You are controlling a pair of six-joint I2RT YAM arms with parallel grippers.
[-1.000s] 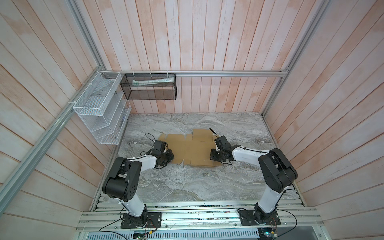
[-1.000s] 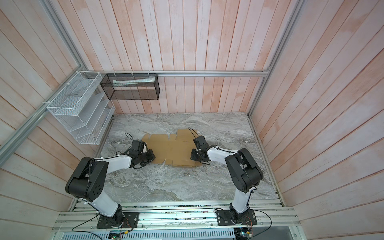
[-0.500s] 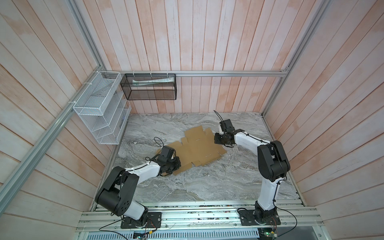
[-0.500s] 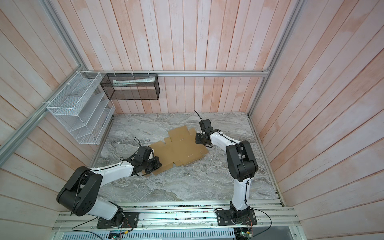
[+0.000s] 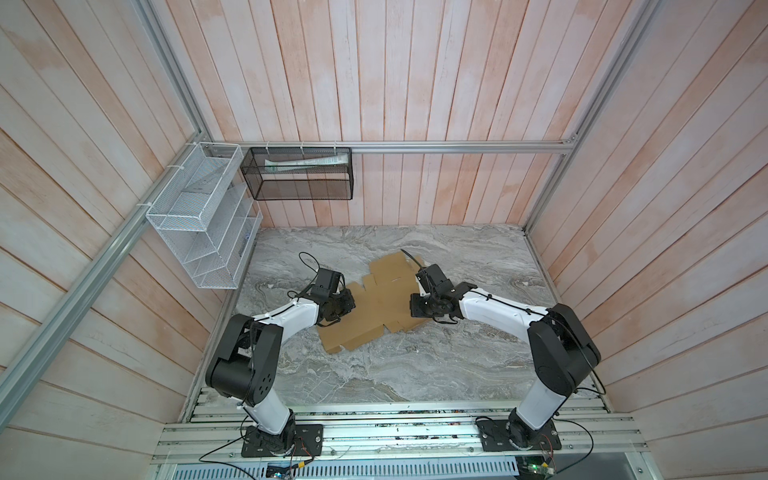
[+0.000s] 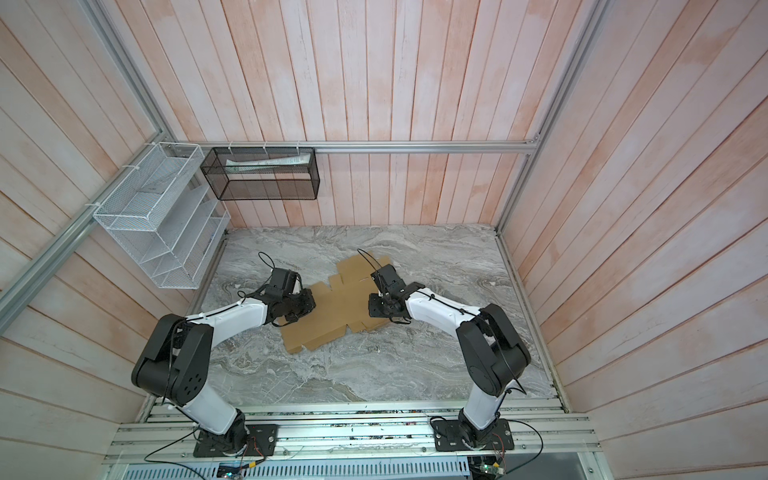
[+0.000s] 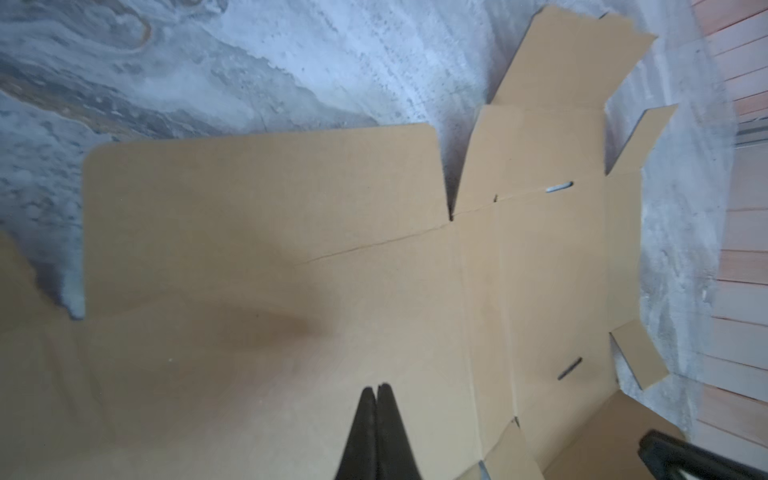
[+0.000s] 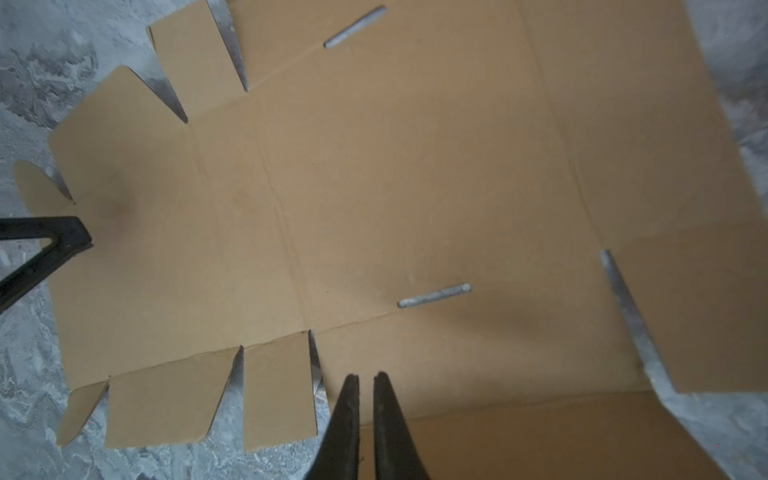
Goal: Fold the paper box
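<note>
The paper box [image 5: 380,309] [image 6: 336,309] is a flat, unfolded brown cardboard sheet lying askew on the marble table [image 5: 415,365], all its flaps down. My left gripper [image 5: 343,306] [image 6: 306,305] is over the sheet's left part. In the left wrist view it [image 7: 376,388] is shut, tips a little above the cardboard [image 7: 270,249], holding nothing. My right gripper [image 5: 416,309] [image 6: 375,307] is at the sheet's right edge. Its fingers [image 8: 365,376] leave only a thin slit with nothing in it, held a little above the sheet.
A white wire rack [image 5: 203,224] hangs on the left wall. A black mesh basket [image 5: 297,174] with paper in it hangs on the back wall. Wooden walls close in the table on three sides.
The sheet has turned from square to askew. Since half a second ago the right gripper has come forward from the back and the left gripper has moved back, both now at mid-sheet.
</note>
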